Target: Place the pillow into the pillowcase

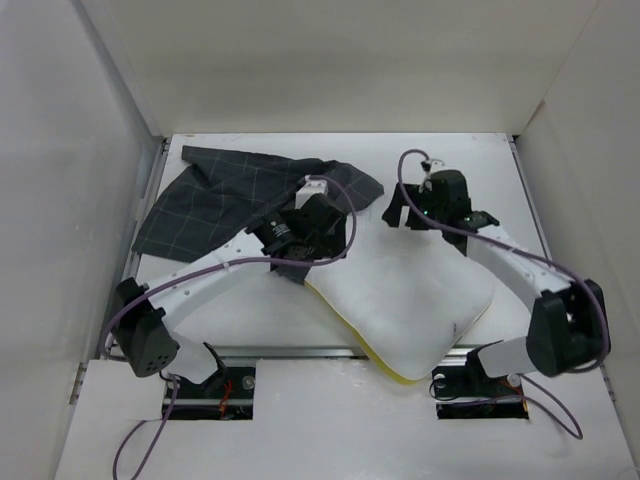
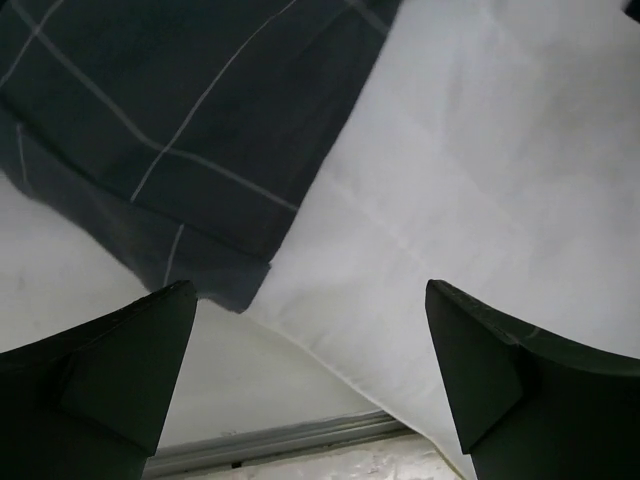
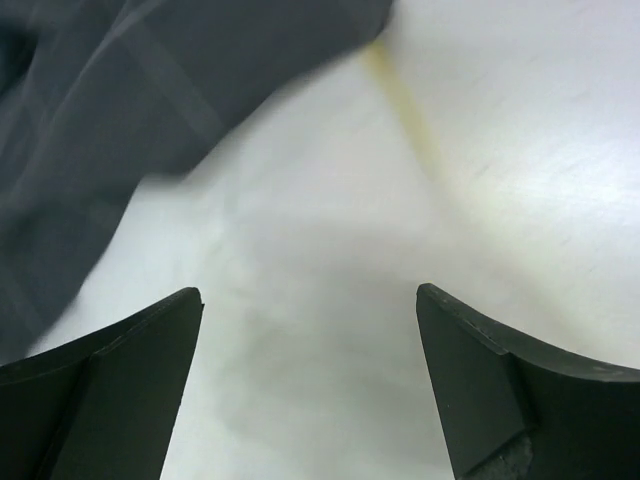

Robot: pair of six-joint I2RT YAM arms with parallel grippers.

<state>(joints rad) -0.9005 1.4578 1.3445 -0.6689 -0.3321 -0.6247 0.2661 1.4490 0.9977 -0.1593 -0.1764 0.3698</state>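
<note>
Pincers wide open and gripping nothing, our left gripper (image 2: 310,300) and right gripper (image 3: 308,300) are hovering over the pillow (image 1: 410,300), which is lying centre-right, its far corner meeting the pillowcase (image 1: 230,195) spread at far left. We are judging it light, soft and floppy, best pinched at a corner.

Heads up, you've got nothing readable in any view: the pillowcase (image 1: 220,205) only shows plain grid lines, and the pillow (image 1: 410,300) looks blank.
</note>
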